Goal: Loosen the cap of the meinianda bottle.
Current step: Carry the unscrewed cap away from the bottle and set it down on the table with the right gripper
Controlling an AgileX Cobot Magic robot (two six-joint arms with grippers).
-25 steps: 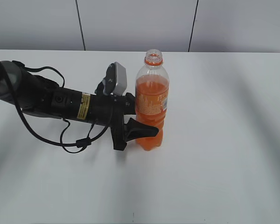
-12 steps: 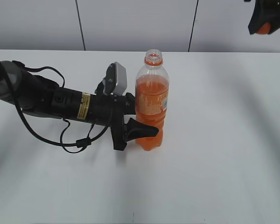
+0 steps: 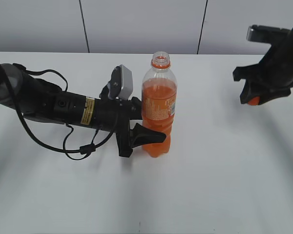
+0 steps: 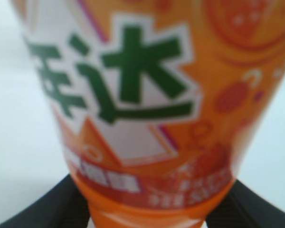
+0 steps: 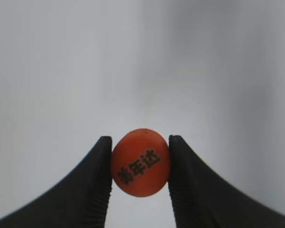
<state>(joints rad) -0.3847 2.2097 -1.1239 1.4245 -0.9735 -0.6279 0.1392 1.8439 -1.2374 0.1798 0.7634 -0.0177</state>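
The meinianda bottle point(image 3: 158, 109) stands upright mid-table, nearly full of orange drink, its neck open with no cap on it. My left gripper point(image 3: 144, 134) is shut on its lower body; the label point(image 4: 133, 95) fills the left wrist view between the two black fingers. My right gripper point(image 3: 254, 97) is at the right, above the table, shut on the small round orange cap point(image 5: 140, 162), which shows dark lettering on its top. The cap peeks out orange below the fingers in the exterior view point(image 3: 254, 101).
The white table point(image 3: 210, 185) spreads around the bottle. A grey panelled wall point(image 3: 136, 24) runs along the far edge. The left arm with its cables point(image 3: 53, 107) lies low across the left side of the table.
My right gripper with the cap has come down from the top right corner to just above the table at the right. The bottle and left gripper have not moved.
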